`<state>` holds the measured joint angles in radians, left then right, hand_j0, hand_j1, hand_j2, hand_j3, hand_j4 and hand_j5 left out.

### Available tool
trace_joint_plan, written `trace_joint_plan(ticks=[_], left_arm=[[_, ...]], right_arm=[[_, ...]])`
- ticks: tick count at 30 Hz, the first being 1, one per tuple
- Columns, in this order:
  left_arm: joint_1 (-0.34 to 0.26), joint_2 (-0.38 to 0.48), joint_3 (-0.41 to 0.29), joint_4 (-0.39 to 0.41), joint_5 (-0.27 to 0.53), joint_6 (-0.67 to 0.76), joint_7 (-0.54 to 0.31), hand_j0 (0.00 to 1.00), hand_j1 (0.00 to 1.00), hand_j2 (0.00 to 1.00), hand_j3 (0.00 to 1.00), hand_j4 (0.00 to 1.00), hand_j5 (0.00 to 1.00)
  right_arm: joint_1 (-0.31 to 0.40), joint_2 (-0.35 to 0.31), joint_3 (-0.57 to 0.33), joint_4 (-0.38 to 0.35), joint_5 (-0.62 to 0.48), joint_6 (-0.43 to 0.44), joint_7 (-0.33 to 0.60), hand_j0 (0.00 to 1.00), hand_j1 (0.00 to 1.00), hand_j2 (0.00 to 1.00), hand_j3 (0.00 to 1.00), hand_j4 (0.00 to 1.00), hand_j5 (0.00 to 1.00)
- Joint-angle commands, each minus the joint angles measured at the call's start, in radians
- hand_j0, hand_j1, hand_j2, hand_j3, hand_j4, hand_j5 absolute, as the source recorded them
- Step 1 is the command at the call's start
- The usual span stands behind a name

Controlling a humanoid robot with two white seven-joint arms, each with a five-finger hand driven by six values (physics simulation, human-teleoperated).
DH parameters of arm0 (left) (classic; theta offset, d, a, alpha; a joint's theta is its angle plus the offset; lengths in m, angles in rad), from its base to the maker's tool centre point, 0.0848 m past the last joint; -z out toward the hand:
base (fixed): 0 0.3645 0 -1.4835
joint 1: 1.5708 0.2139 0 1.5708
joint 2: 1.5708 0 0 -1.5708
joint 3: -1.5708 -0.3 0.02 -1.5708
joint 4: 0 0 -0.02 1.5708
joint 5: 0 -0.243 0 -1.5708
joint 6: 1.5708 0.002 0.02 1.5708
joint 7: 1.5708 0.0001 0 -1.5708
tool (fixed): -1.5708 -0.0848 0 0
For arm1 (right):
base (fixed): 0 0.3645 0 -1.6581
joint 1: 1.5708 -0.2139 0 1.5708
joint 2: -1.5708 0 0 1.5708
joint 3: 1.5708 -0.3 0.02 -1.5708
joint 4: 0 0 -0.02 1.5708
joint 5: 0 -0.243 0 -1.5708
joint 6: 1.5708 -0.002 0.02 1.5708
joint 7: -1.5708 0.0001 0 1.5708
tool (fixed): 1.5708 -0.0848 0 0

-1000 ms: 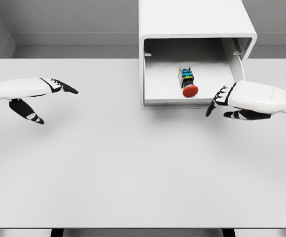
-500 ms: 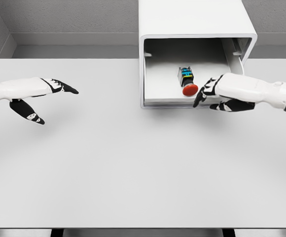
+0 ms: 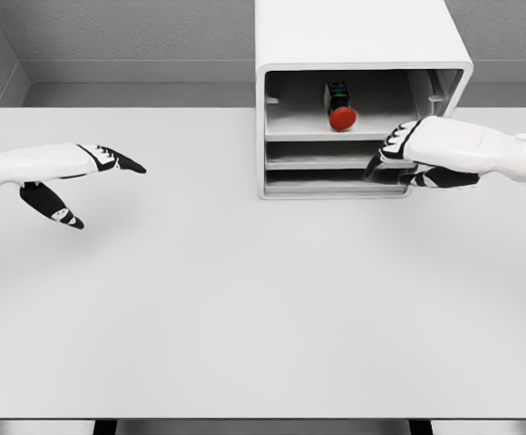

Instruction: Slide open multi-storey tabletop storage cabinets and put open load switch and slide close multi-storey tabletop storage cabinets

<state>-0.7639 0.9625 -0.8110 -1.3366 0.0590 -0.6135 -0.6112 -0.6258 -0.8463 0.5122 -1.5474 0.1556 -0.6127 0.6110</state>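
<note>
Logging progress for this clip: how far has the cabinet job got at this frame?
Done: the load switch lies in the top drawer of the cabinet. In hand: the right hand presses the drawer fronts, and the top drawer sits partly in, the switch still visible. Left: pushing it fully shut. The left hand idles open over the table.

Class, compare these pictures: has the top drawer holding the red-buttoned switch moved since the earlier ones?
Yes. The drawer with the switch has slid back into the fixed cabinet, with the right robot hand at its front.
</note>
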Motion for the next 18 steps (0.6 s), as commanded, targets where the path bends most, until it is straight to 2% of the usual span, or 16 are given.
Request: trace_joint_plan(ticks=[1, 3, 4, 5, 8, 11, 13, 18], left_arm=[[0.0, 0.001, 0.0, -0.001, 0.007, 0.003, 0.0, 1.0, 1.0, 1.0, 1.0, 1.0, 1.0], [-0.002, 0.001, 0.001, -0.001, 0.007, 0.003, 0.0, 1.0, 1.0, 1.0, 1.0, 1.0, 1.0], [-0.002, 0.001, 0.0, -0.001, 0.007, 0.003, 0.0, 1.0, 1.0, 1.0, 1.0, 1.0, 1.0], [-0.002, 0.001, 0.0, 0.0, 0.007, 0.003, 0.0, 1.0, 1.0, 1.0, 1.0, 1.0, 1.0], [0.0, -0.004, -0.005, 0.0, 0.007, 0.003, 0.0, 1.0, 1.0, 1.0, 1.0, 1.0, 1.0], [0.002, -0.034, -0.01, -0.003, 0.009, 0.003, 0.0, 1.0, 1.0, 1.0, 1.0, 1.0, 1.0], [0.002, -0.034, -0.011, -0.001, 0.007, 0.003, 0.0, 1.0, 1.0, 1.0, 1.0, 1.0, 1.0], [0.015, -0.034, -0.011, -0.001, 0.007, 0.003, 0.0, 1.0, 1.0, 1.0, 1.0, 1.0, 1.0]], right_arm=[[-0.002, 0.024, 0.057, 0.003, 0.013, 0.002, 0.0, 0.65, 0.65, 0.65, 0.65, 0.65, 0.65], [-0.014, 0.033, 0.088, -0.005, 0.016, 0.002, 0.0, 0.65, 0.65, 0.65, 0.65, 0.65, 0.65], [-0.017, 0.033, 0.1, -0.014, 0.018, 0.002, 0.0, 0.77, 0.77, 0.77, 0.77, 0.77, 0.77], [-0.014, 0.026, 0.1, -0.037, 0.021, 0.002, 0.0, 0.99, 0.99, 0.99, 0.99, 0.99, 0.99], [0.002, 0.015, 0.092, -0.103, 0.022, 0.002, 0.0, 1.0, 1.0, 1.0, 1.0, 1.0, 1.0], [0.041, -0.049, 0.086, -0.169, 0.027, 0.002, 0.0, 1.0, 1.0, 1.0, 1.0, 1.0, 1.0], [0.069, -0.057, 0.066, -0.171, 0.027, 0.002, 0.0, 1.0, 1.0, 1.0, 1.0, 1.0, 1.0], [0.072, -0.056, 0.068, -0.171, 0.027, 0.002, 0.0, 1.0, 1.0, 1.0, 1.0, 1.0, 1.0]])
